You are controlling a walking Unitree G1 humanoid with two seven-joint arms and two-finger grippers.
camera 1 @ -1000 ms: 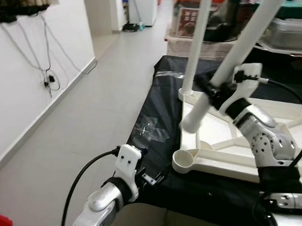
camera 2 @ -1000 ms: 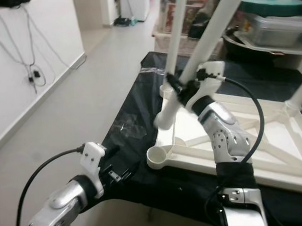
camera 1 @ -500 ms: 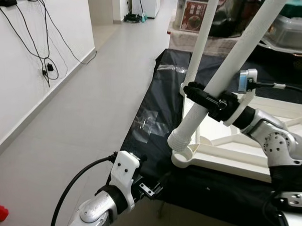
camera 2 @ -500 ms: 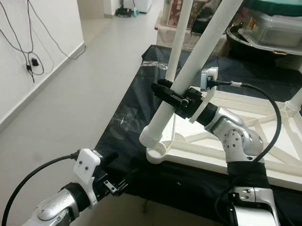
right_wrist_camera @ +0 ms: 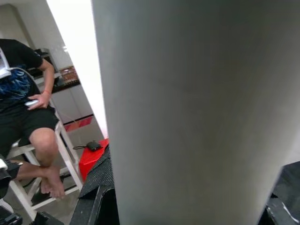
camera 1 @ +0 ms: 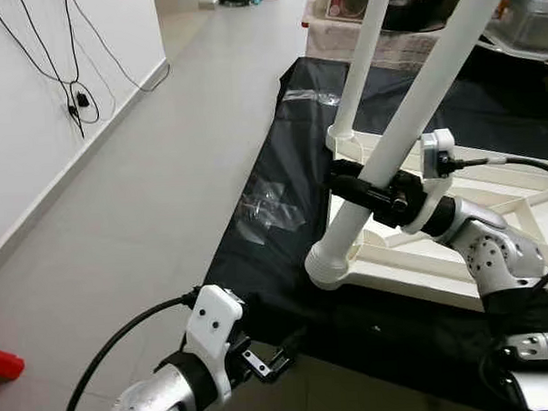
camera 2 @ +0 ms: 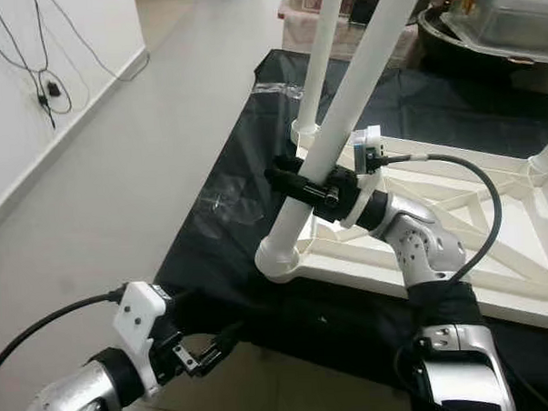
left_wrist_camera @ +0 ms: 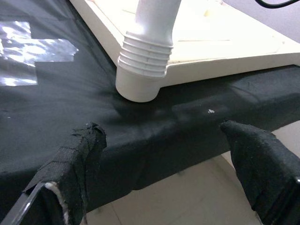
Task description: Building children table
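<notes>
I'm in a home here: tiled floor point(camera 1: 163, 165), wall cables point(camera 1: 73, 87) dangling, cooking pots point(camera 2: 511, 13) stacked behind (a seated person point(right_wrist_camera: 26, 108) nearby).

- Head views: bright, even indoor light; both sharp, no motion blur.
- Black cloth point(camera 1: 281, 160) over the tabletop: pale glare patches on the clear tape point(camera 1: 272, 208) left of the white table frame point(camera 2: 494, 250).
- White leg point(camera 2: 343, 130): evenly lit along its length, slightly darker on the side toward the frame.
- Soft shadow under the cloth's near edge, falling on the floor point(camera 1: 137, 202).
- Left wrist view: frame surface beyond the leg's ribbed end point(left_wrist_camera: 143, 65) overexposed, detail washed out; cloth below it dark; nearest black fingers point(left_wrist_camera: 260, 161) soft, out of focus.
- Right wrist view: leg very close, a featureless blurred grey band; bright blown-out strip beside it; seated person point(right_wrist_camera: 28, 108) behind in moderate light.
</notes>
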